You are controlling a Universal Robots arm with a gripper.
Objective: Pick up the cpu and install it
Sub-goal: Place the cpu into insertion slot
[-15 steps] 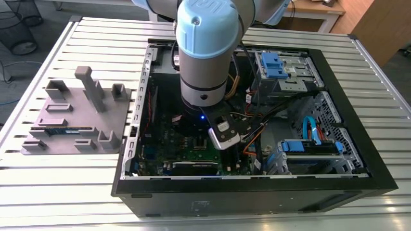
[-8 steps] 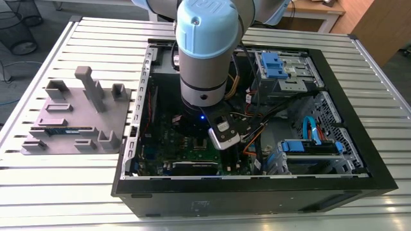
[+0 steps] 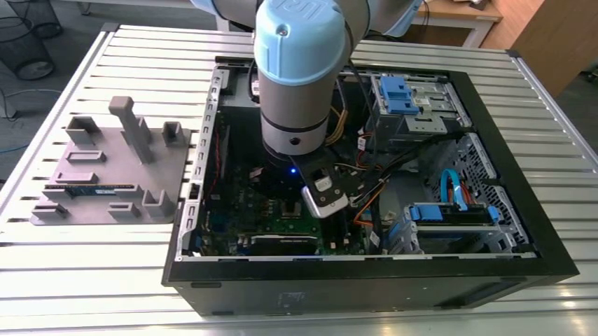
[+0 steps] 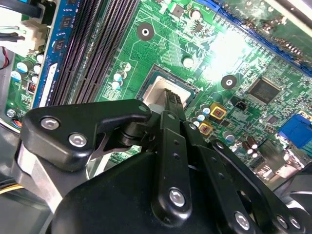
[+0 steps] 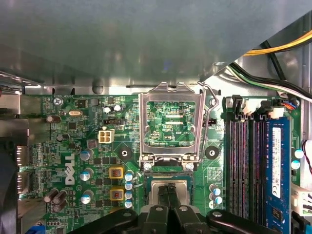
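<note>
On the table the computer case lies open, grey tray at its nine o'clock, letting the arm reach in. The socket frame stands swung back to bare the cpu, lying in its socket under the gripper, which is pinched shut and holds nothing.

We note green motherboard, fine pale traces; silver-grey cpu, pale sheen; black gripper, silver screws. We see black memory slots, blue stick, silver socket frame, capacitors silver with blue marks. Pale blue over grey on arm; black case; grey tray; silver table, ribbed stripes; blue drive clips; yellow cable.
</note>
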